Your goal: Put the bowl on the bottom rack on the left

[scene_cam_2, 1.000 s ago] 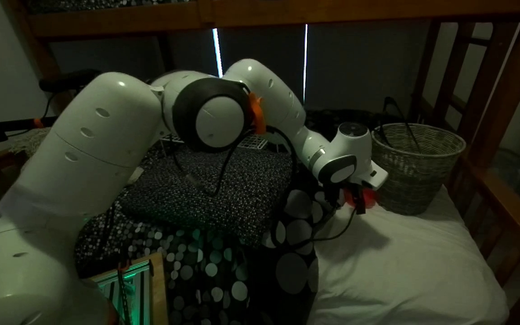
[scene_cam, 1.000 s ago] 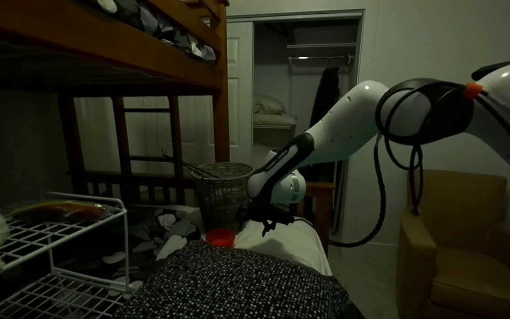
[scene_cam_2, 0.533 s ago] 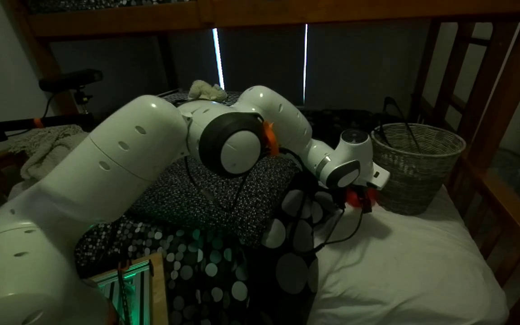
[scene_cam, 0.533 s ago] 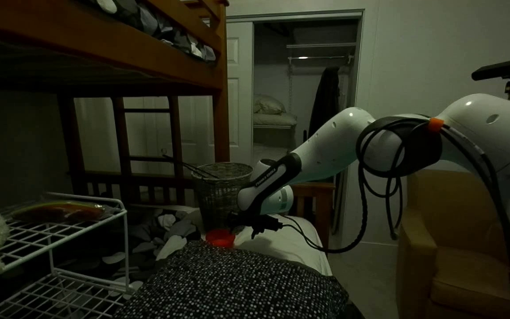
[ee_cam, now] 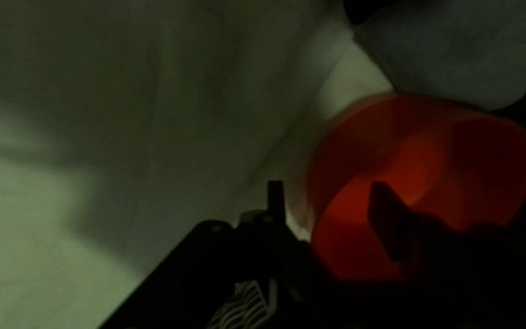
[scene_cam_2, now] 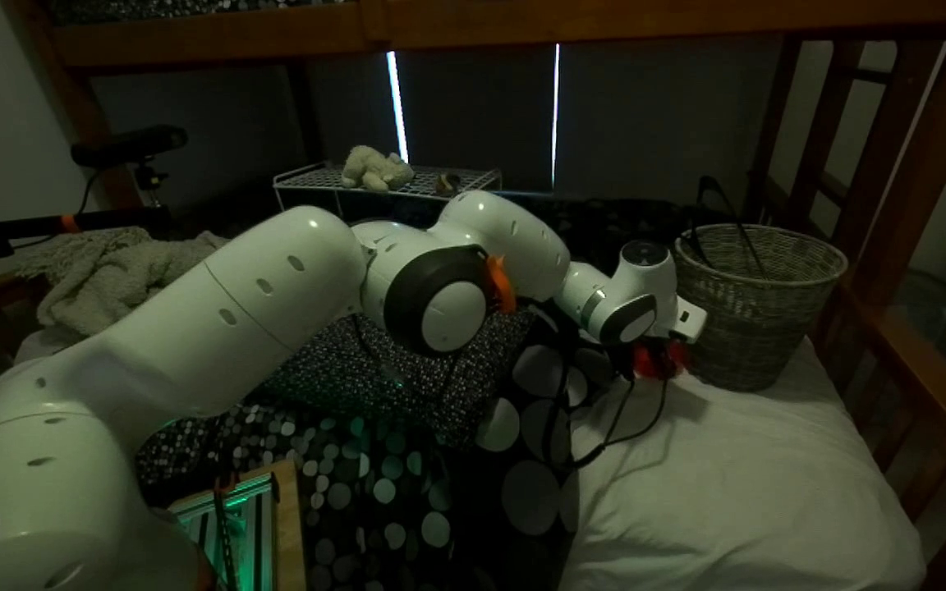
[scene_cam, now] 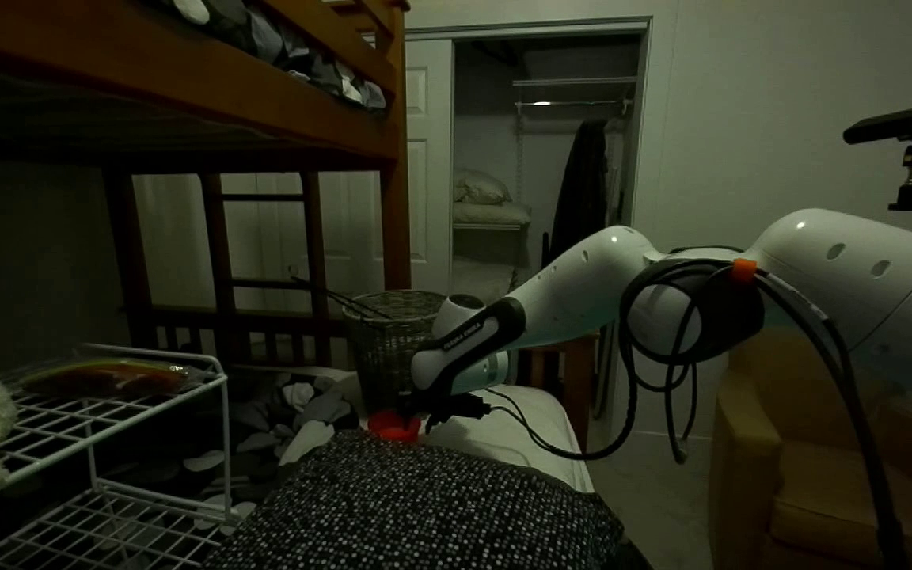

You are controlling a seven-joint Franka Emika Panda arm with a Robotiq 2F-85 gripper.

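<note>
The small red bowl [scene_cam: 386,429] sits on the bed beside the basket, and it also shows in an exterior view [scene_cam_2: 645,361], partly behind my fingers. In the wrist view my gripper [ee_cam: 327,183] is open at the left rim of the bowl [ee_cam: 427,155]. One finger [ee_cam: 276,196] is outside the rim and the other finger [ee_cam: 384,210] is over the bowl's inside. Contact with the bowl cannot be told. The bottom rack [scene_cam: 163,500] is the lower tier of the white wire shelf at the lower left; it is hidden in the other exterior picture.
A tall wicker basket [scene_cam_2: 756,328] stands right beside the bowl. The shelf's top tier [scene_cam_2: 317,176] holds a plush toy [scene_cam_2: 376,168] and a packaged item [scene_cam: 108,376]. A dotted black cushion [scene_cam: 424,507] lies between bowl and shelf. The wooden upper bunk [scene_cam: 187,95] hangs over the shelf.
The arm has lowered, and in an exterior view my gripper has moved left and down to the bowl. The bowl has stayed in place.
</note>
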